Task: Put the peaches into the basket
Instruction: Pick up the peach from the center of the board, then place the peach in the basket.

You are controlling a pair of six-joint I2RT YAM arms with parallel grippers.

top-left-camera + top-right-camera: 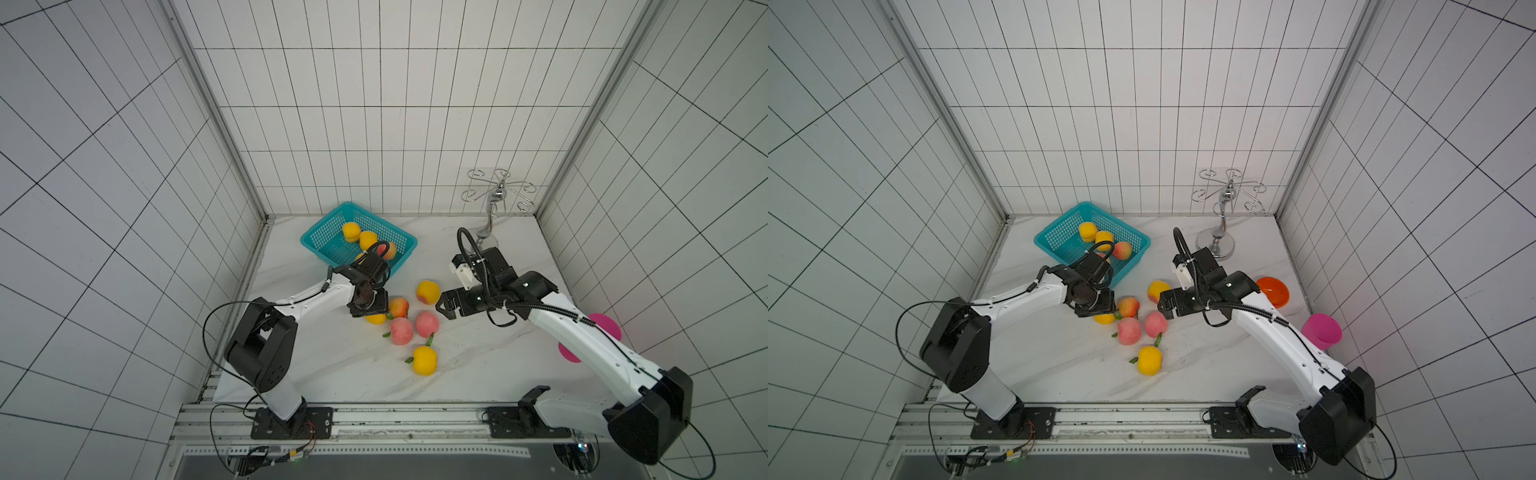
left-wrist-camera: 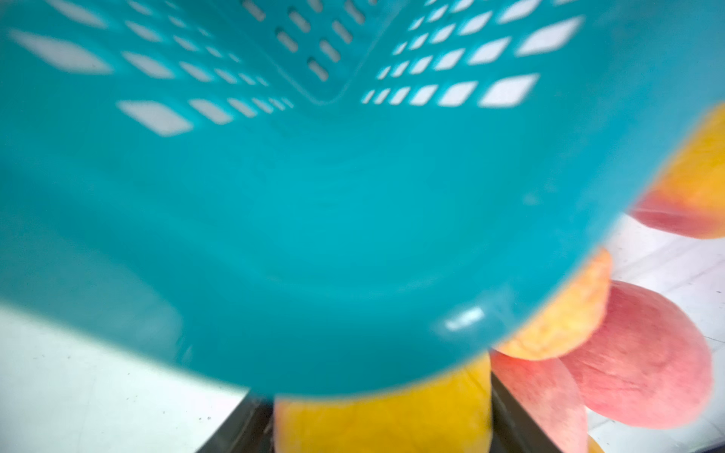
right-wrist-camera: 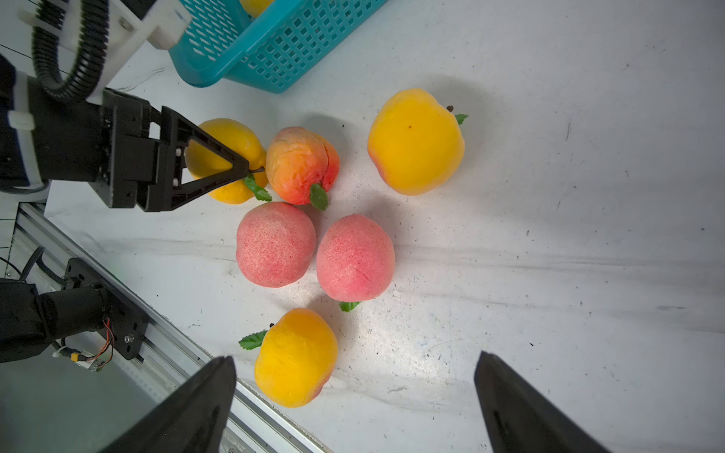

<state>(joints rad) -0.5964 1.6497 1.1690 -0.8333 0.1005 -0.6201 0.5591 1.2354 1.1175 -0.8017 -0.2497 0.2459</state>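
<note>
Peaches (image 3: 275, 244): yellow-red or pink, green-leaved. Yellow peach (image 3: 235, 135) sat clamped in left claw (image 1: 375, 314); five lay loose beside it, before gaping right claw (image 3: 355, 359); rest in basket (image 1: 322, 237) beyond left claw.

The teal mesh basket (image 1: 328, 235) stands upright at the tabletop's (image 1: 498, 365) far left, holding at least three peaches (image 1: 368, 240). Six more cluster before it: a yellow peach (image 1: 376, 319) touching an orange-red peach (image 1: 399, 307), two pink peaches (image 1: 401, 331) side by side, and two more yellow ones.
</note>
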